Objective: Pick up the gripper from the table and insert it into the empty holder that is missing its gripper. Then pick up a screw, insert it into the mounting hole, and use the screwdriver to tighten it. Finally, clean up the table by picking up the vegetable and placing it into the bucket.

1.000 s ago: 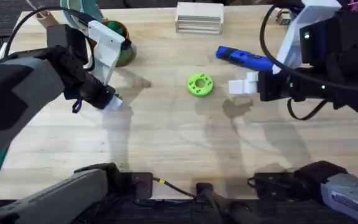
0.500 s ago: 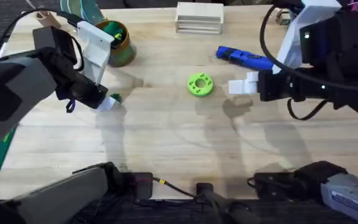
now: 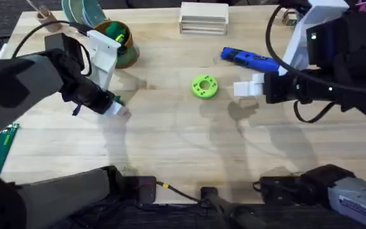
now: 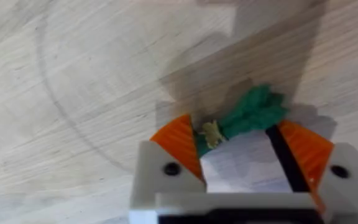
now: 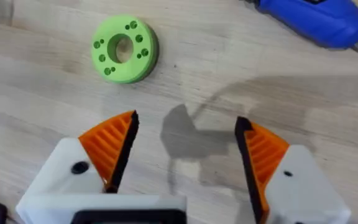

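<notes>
You are viewing the worktop (image 3: 189, 137), a light planked surface. Your left end effector (image 3: 114, 105) is pinching the vegetable (image 4: 253, 111) between its orange pads (image 4: 180, 142), hanging just above the wood near the bucket (image 3: 118, 42). Your right end effector (image 5: 182, 149) is hovering with fingers spread, nothing between them. The screwdriver (image 3: 250, 59) is lying beyond it at the far side. The green disc (image 3: 204, 86) is resting between the two arms, well apart from the vegetable. A stack of pale wooden blocks (image 3: 203, 18) is sitting at the far edge.
</notes>
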`<action>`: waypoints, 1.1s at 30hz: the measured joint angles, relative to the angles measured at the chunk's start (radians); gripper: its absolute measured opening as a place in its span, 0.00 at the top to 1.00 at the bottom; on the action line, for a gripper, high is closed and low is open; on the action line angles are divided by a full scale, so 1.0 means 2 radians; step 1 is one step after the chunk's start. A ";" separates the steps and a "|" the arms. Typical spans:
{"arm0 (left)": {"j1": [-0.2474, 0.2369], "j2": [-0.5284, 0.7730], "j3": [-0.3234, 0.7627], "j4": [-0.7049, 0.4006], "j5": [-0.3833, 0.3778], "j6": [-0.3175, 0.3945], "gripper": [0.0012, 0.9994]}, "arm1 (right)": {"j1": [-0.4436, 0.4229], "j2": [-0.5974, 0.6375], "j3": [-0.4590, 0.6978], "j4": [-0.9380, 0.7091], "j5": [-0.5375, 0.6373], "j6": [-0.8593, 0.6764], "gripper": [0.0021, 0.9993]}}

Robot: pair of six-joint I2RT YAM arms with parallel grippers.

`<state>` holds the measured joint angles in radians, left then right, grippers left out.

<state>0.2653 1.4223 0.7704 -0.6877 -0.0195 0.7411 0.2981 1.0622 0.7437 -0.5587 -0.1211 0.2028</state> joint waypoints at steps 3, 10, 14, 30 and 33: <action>-0.001 0.000 0.000 -0.004 0.005 0.000 0.38 | 0.000 0.000 0.000 0.000 0.000 0.000 0.01; -0.001 0.003 0.000 -0.003 0.009 0.000 0.63 | 0.000 0.000 0.000 0.000 0.000 0.000 0.01; -0.001 0.004 0.000 -0.002 0.006 0.002 0.76 | 0.000 0.000 0.000 0.000 0.000 0.000 0.01; -0.001 -0.009 -0.001 0.013 0.004 0.001 0.98 | 0.000 0.000 0.000 0.000 0.000 0.000 0.01; -0.001 -0.030 -0.001 0.014 0.005 0.001 0.98 | 0.000 0.000 0.000 0.000 0.000 0.000 0.01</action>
<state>0.2634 1.3626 0.7692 -0.6590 -0.0102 0.7437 0.2981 1.0622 0.7437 -0.5587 -0.1211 0.2028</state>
